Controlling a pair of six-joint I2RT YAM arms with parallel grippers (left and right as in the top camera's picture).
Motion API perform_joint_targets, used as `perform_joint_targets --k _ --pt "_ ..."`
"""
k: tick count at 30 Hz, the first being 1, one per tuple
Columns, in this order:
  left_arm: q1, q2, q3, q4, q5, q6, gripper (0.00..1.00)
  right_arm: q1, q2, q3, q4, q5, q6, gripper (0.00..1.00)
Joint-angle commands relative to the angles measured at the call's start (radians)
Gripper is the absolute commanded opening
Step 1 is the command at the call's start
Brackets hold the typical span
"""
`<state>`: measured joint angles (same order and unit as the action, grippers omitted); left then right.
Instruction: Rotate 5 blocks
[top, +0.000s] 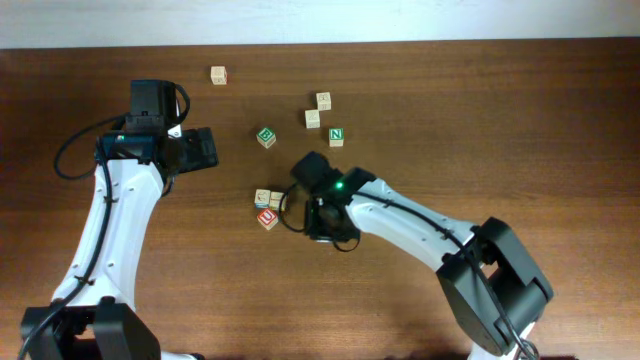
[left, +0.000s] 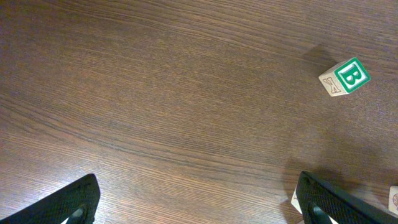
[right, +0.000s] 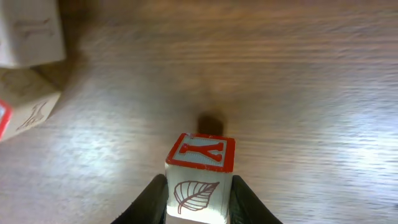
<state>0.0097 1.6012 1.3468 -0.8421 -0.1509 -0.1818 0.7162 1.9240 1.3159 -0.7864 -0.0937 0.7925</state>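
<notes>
Gripping a red-Y block (right: 200, 152) by two opposite side faces, the right gripper (right: 199, 186) has one finger against each side. The leaf face is up and the red Y face is on the side, facing ahead. Whether the block rests on the table (top: 500, 120) or hangs just above it cannot be told.

- Left of the held block, near but apart: a three-block cluster, made up of the red-U block (top: 267, 218), the blue-edged block (top: 262, 198) and the pale neighbour block (top: 276, 199), set close together.
- Ahead and to the right of the held block in the wrist view: bare wood grain as far as the frame edge.
- Beyond the cluster: green B block (top: 265, 137), standing alone.
- Farther right: green N block (top: 336, 136), just beside the lower pale block (top: 313, 118) and the upper pale block (top: 324, 100).
- Near the table's far edge: corner pale block (top: 218, 75), well apart from all others.
- Left gripper (left: 198, 183): jaws spread wide with nothing between them, over bare wood. The green B block is well ahead on its right, and a pale block corner shows just beside its right finger.
- Right half of the table in the overhead view: open wood crossed only by the right arm.
</notes>
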Motion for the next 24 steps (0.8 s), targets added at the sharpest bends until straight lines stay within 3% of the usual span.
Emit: perform_joint_targets --k 1,6,15,24 --pt "0.006 0.005 0.015 -0.001 -0.011 -0.015 0.99 -0.059 0.013 0.026 -0.01 0.007 -0.076 0.27" --pt "0.006 0.005 0.015 -0.001 -0.011 -0.015 0.99 -0.155 0.013 0.026 -0.014 -0.011 -0.191 0.27" --pt "0.006 0.005 0.015 -0.001 -0.011 -0.015 0.99 -0.353 0.013 0.025 -0.04 0.001 -0.529 0.27" --pt "0.006 0.005 0.015 -0.001 -0.011 -0.015 0.99 -0.388 0.014 0.024 0.005 0.001 -0.553 0.26"
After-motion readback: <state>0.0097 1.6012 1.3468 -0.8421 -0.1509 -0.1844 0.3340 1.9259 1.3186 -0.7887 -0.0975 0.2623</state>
